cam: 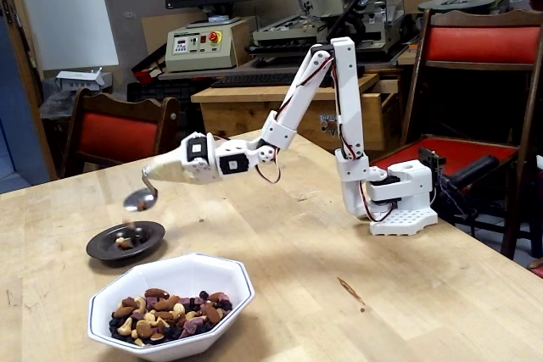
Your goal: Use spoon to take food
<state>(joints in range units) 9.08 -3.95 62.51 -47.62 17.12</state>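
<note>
The white arm's gripper (154, 173) reaches left over the wooden table and is shut on the thin handle of the silver spoon (140, 201). The spoon's bowl hangs tilted a little above the small dark round plate (148, 236) and carries a bit of brown food. A small piece shows in the air just below the spoon. A few food pieces (125, 243) lie on the plate. The main food (168, 309), tan and brown nuts with dark dried fruit, fills the white octagonal bowl (222, 277) at the table's front, in front of the plate.
The arm's white base (403, 201) stands near the table's right edge. Red-cushioned wooden chairs stand behind the table at left (119, 133) and right (479, 44). Benches with machines and a monitor line the back.
</note>
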